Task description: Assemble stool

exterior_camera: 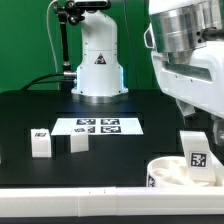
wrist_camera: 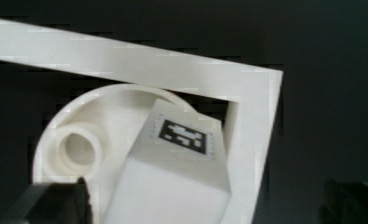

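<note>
Hand [exterior_camera: 200, 120] spread wide and gripping nothing, I hung just above the leg [exterior_camera: 196, 150], which stood upright in the seat [exterior_camera: 163, 173] directly below me.

The round white seat [wrist_camera: 96, 112] sat tucked inside the corner of the white L-shaped bar [wrist_camera: 145, 58]. A tagged leg [wrist_camera: 172, 178] stood on the seat, close beside the bar.
</note>
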`<act>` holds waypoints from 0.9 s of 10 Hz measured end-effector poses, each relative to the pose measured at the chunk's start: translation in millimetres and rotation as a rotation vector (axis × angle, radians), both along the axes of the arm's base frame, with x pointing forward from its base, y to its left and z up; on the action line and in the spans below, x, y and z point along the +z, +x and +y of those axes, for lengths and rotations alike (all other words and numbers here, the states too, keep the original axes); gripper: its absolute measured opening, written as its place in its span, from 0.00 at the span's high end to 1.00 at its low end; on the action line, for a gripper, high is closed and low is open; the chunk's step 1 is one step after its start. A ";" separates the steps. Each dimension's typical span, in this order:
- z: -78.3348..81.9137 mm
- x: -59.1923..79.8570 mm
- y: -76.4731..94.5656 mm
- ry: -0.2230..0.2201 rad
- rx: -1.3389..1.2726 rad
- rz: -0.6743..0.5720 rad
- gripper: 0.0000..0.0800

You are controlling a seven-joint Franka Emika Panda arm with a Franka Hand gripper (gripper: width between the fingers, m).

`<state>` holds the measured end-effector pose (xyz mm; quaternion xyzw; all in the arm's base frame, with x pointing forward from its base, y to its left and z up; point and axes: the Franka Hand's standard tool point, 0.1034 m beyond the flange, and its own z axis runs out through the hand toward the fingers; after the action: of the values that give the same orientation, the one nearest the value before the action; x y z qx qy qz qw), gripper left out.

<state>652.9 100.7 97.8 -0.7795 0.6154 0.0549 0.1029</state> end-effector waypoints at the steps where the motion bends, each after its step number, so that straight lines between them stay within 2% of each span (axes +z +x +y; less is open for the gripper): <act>1: 0.0 -0.3 -0.5 -0.006 0.098 -0.019 0.19; 5: -1.3 2.6 -0.6 -0.058 0.642 -0.103 0.19; 6: -1.2 2.3 -0.5 -0.057 0.661 -0.109 0.19; 9: -2.0 2.0 -0.5 -0.063 0.928 -0.166 0.19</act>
<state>652.3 98.7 99.9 -0.9767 0.1929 0.0138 0.0927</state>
